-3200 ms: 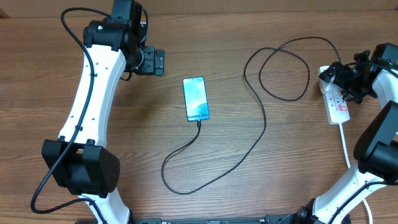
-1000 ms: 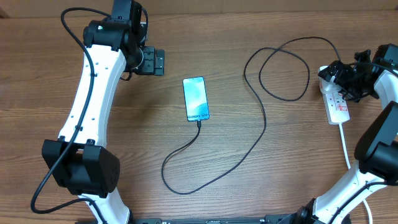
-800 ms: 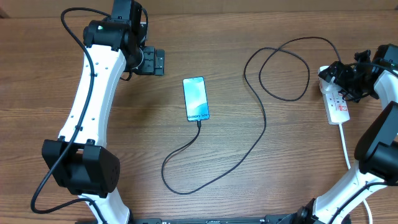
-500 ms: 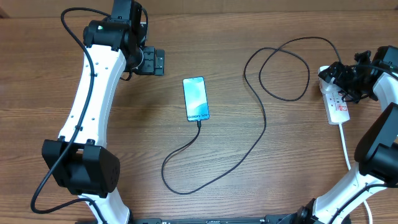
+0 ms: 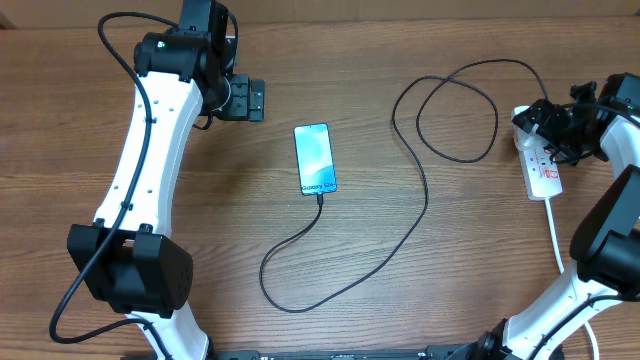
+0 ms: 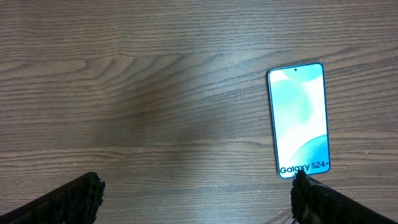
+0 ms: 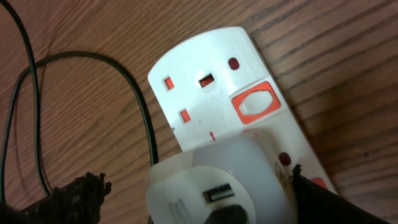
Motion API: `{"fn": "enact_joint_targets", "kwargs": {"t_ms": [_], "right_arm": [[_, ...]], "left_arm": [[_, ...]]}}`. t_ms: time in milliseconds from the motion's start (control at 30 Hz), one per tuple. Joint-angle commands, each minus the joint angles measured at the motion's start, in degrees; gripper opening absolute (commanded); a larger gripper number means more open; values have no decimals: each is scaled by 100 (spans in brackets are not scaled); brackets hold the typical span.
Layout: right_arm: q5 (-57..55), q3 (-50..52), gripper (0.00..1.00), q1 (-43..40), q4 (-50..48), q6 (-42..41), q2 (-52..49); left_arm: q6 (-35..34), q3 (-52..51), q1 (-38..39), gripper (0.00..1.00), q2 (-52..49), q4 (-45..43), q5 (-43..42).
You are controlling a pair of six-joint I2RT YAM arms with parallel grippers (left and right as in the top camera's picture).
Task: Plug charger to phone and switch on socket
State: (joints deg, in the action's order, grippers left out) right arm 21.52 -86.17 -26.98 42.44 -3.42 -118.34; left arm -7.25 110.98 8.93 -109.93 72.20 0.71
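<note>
The left claw hangs over the far left part of the desk in the overhead view, its jaws apart and nothing between them, well apart from the phone. The phone lies flat and face up near the middle of the desk, its screen lit. The charger cable meets the phone's near short edge, curves toward the front of the desk, then runs up in a loop to the power strip at the far right. The right claw sits over the far end of that strip, and a white cord trails from the strip's near end. From the left wrist, the left claw shows its two dark fingers spread wide at the lower corners, bare desk between them and the phone off to the right, reading "Galaxy S24+". From the right wrist, the right claw stands open, its fingers on either side of a white adapter seated in the power strip. A red rocker switch sits beside an empty outlet, and the charger cable runs past the strip's left side. Whether the switch is on cannot be told.
</note>
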Motion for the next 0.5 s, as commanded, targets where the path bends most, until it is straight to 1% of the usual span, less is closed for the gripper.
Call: {"fn": "enact_joint_targets", "kwargs": {"t_ms": [0, 100, 233, 333, 467], "right_arm": [[-190, -133, 95, -46, 531, -254, -157], [-293, -330, 94, -109, 756, -190, -157], [-286, -356, 94, -127, 737, -188, -157], [-282, -356, 94, -127, 619, -120, -157], [-275, -356, 98, -127, 326, -83, -157]], "left_arm": [[83, 4, 9, 100, -42, -22, 35], [83, 4, 9, 100, -42, -22, 35], [83, 4, 9, 100, -42, -22, 35], [83, 4, 9, 100, -42, -22, 35], [83, 4, 9, 100, -42, -22, 33]]}}
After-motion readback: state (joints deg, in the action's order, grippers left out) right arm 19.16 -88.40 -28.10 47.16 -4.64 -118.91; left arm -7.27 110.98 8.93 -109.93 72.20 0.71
